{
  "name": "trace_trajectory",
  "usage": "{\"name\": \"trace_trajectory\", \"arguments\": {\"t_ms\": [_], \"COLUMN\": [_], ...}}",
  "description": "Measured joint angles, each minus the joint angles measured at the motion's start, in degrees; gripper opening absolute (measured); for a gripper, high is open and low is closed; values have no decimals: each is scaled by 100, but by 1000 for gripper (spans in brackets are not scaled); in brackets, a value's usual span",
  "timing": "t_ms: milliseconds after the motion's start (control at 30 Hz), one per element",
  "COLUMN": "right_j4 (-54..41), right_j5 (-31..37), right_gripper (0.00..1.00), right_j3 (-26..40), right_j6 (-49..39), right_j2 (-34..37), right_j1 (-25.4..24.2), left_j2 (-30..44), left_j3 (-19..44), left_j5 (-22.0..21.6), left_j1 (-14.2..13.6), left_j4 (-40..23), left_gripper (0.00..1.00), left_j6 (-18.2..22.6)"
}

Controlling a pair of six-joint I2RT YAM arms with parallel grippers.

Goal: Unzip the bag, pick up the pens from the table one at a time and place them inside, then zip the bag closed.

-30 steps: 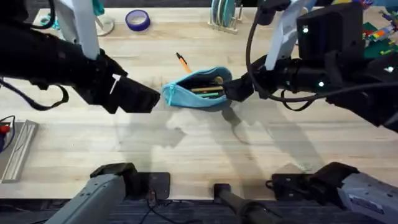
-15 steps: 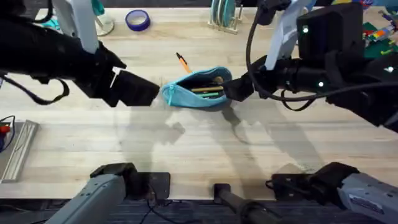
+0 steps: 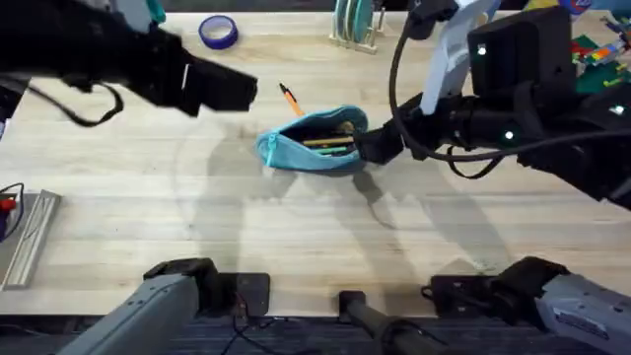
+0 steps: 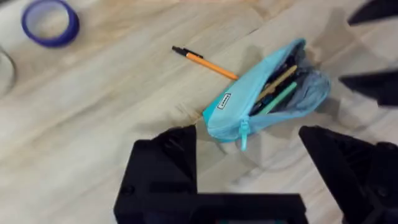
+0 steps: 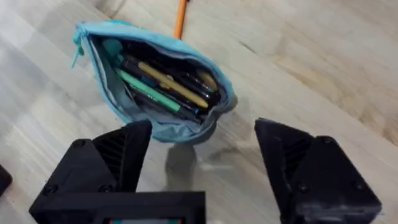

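From overhead, the light blue pencil pouch (image 3: pixel 314 140) lies near the middle of the wooden desk (image 3: pixel 296 227), its zipper undone and mouth gaping, with a yellow pen (image 3: pixel 325 142) and a green pen (image 3: pixel 333 149) inside. An orange pen (image 3: pixel 289 98) rests on the desk just behind the pouch. The left hand (image 3: pixel 237 92) hangs above the desk, off to the pouch's left and apart from it. The right hand (image 3: pixel 370 144) sits at the pouch's right end; contact cannot be told. A roll of purple tape (image 3: pixel 218 31) lies farther back

In the left wrist view, the left hand (image 4: pixel 249 168) spreads wide and empty above the pouch (image 4: pixel 264 93)

In the right wrist view, the right hand (image 5: pixel 202 162) also spreads wide, the open pouch (image 5: pixel 155 81) just beyond its fingers, gripping nothing
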Motion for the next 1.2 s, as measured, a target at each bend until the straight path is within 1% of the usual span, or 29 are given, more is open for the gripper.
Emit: {"name": "trace_trajectory", "arguments": {"t_ms": [67,133,233,367,467,633,833,900,1000,1067,1200], "right_j4": [-124,-313,-655,-1156,-1458,-1547,-1560,-1562,-1561,-1565,-1565], "right_j5": [0,0,0,0,2,4,2,2,2,2,2], "right_gripper": [997,997,997,998,996,997,997,997,998,998,997], "right_j3": [13,59,197,407,526,615,625,625,625,625,625], "right_j6": [2,4,17,22,24,42,42,42,44,44,44], "right_j2": [-2,-2,-5,-7,-7,-99,-140,-140,-142,-141,-140], "right_j1": [0,0,-21,-147,-277,-377,-376,-376,-376,-376,-376], "left_j2": [239,608,1243,2126,2689,3415,3988,4097,4213,4285,4357], "left_j3": [13,108,392,922,1334,1919,2478,2558,2579,2578,2579], "left_j5": [-41,-80,-110,-135,-187,-401,-855,-991,-1068,-1069,-943], "left_j1": [0,-1,-45,-231,-393,-660,-970,-1081,-1211,-1267,-1274], "left_j4": [5,-130,-420,-599,-593,-588,-592,-535,-346,-103,268], "left_gripper": [993,993,993,995,996,996,996,996,994,994,993], "left_j6": [-343,-691,-1024,-1404,-1729,-2278,-2989,-3165,-3312,-3370,-3440]}}
